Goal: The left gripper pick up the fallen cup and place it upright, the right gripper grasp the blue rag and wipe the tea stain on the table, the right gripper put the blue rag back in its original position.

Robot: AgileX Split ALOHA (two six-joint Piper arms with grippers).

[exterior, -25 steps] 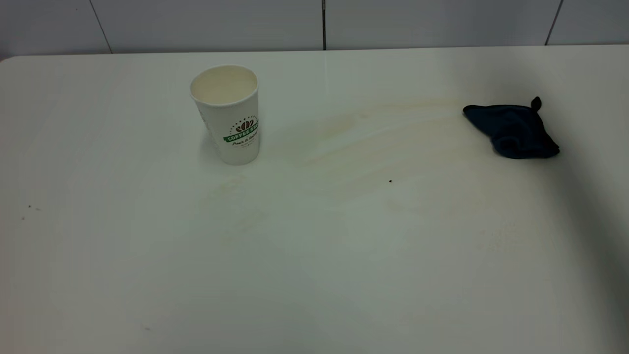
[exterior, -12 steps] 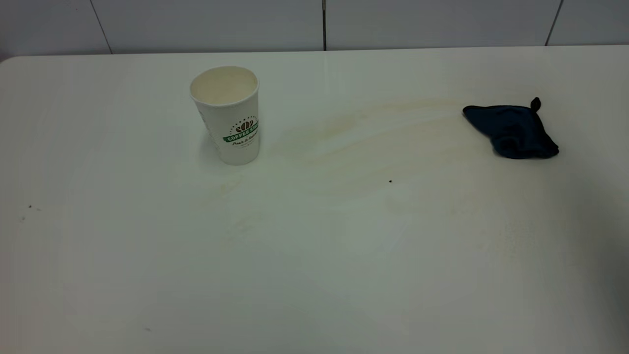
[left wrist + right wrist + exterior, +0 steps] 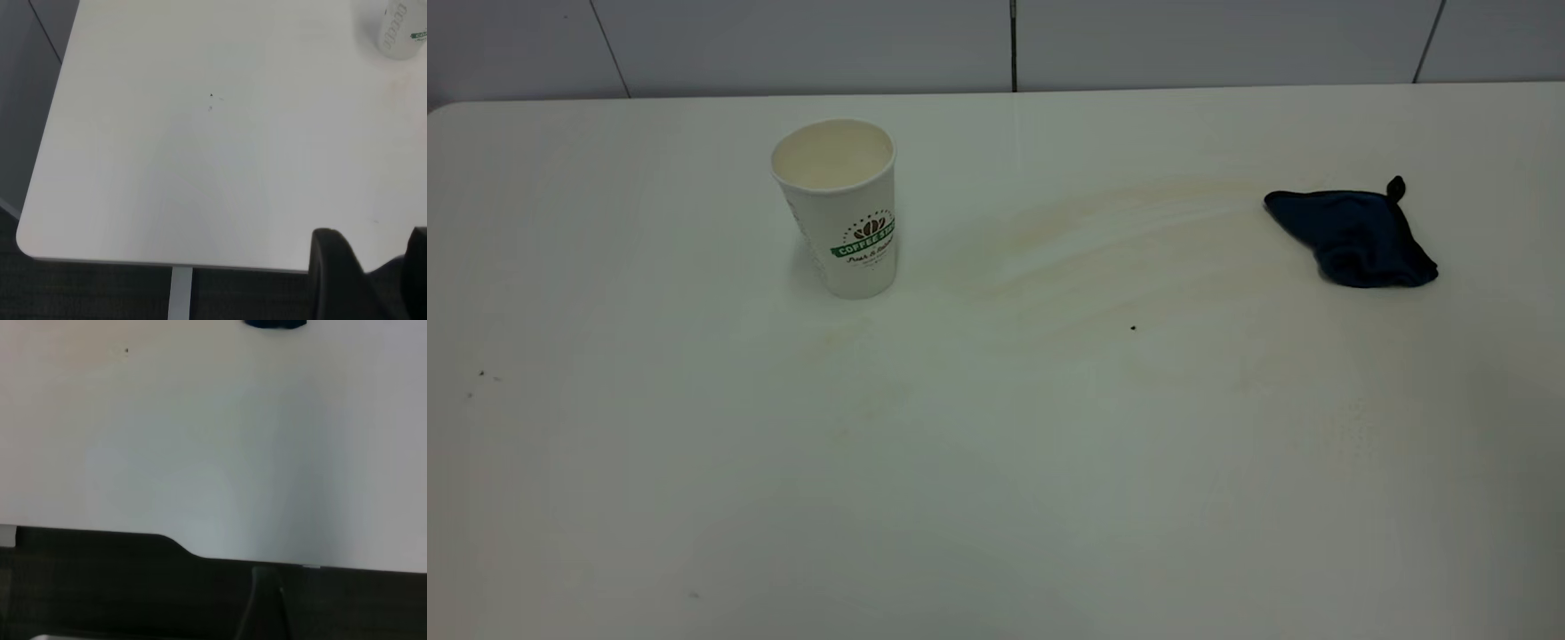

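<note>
The left tool (image 3: 363, 277) hangs off the near edge of the tabletop (image 3: 167, 173), its two dark fingers parted with nothing between them. The right tool shows only one dark finger, so whether it is wide or narrow I cannot tell.

The cup (image 3: 839, 206) stands upright at the far left, mouth up and seemingly empty. It looks light, thin-walled and easy to crush or tip; its mid-wall would be the place to grip it.

The rag (image 3: 1352, 236) lies crumpled at the far right, just beyond the pale streaks of the stain (image 3: 1120, 258). Soft and limp, it should yield to a pinch on its raised fold.
</note>
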